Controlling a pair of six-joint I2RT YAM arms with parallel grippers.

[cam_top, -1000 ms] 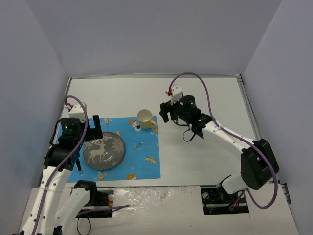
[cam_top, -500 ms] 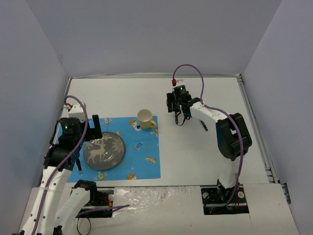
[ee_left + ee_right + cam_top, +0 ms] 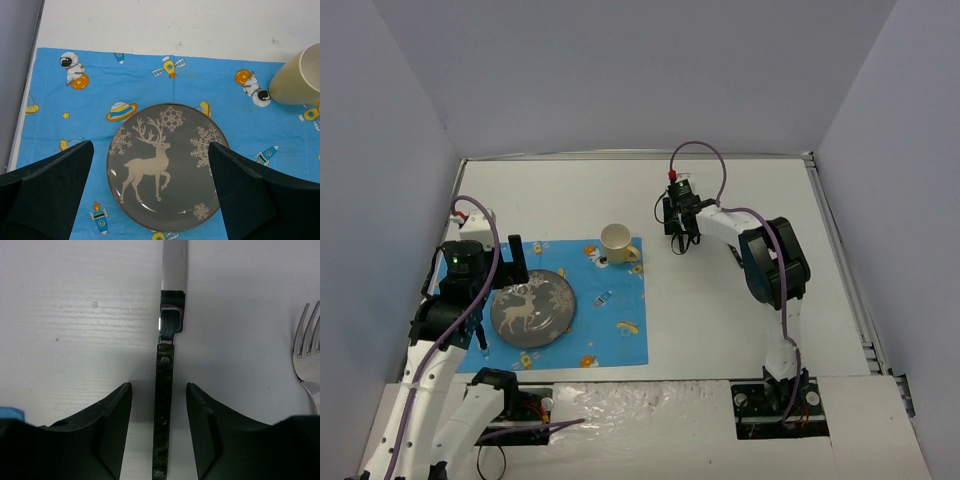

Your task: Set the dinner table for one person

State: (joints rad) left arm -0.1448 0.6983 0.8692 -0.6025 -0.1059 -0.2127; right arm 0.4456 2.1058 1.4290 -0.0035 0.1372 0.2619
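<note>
Right gripper (image 3: pixel 159 388) low over bare tabletop (image 3: pixel 720 320), jaws part-way apart, nothing clamped yet. Left gripper (image 3: pixel 150 145) spread wide, hovering over the place setting, holding nothing.

- Tabletop: white, metal-rimmed, carries everything.
- Placemat (image 3: pixel 620 300): blue, space-cartoon print, flat on the near left part of the tabletop.
- Plate (image 3: pixel 165 165): grey with a reindeer and snowflakes, sits on the placemat's left half, directly under the left gripper.
- Mug (image 3: pixel 616 242): cream, upright on the placemat's far right corner, apart from the plate.
- Knife (image 3: pixel 164 370): dark riveted handle, steel blade, flat on bare tabletop off the placemat's far right corner. The handle runs straight between the right gripper's jaws, with a sliver of gap on each side.
- Fork (image 3: pixel 307 340): lies beside the knife on the side away from the placemat; only its tines show in the wrist view.

Step in hand, as I read it: picking up the knife. Plate and mug look placed; cutlery not yet laid.

Next move calls for pinching the thin handle squarely without skidding it into the fork, lifting it clear, then carrying it past the mug to lie beside the plate.
</note>
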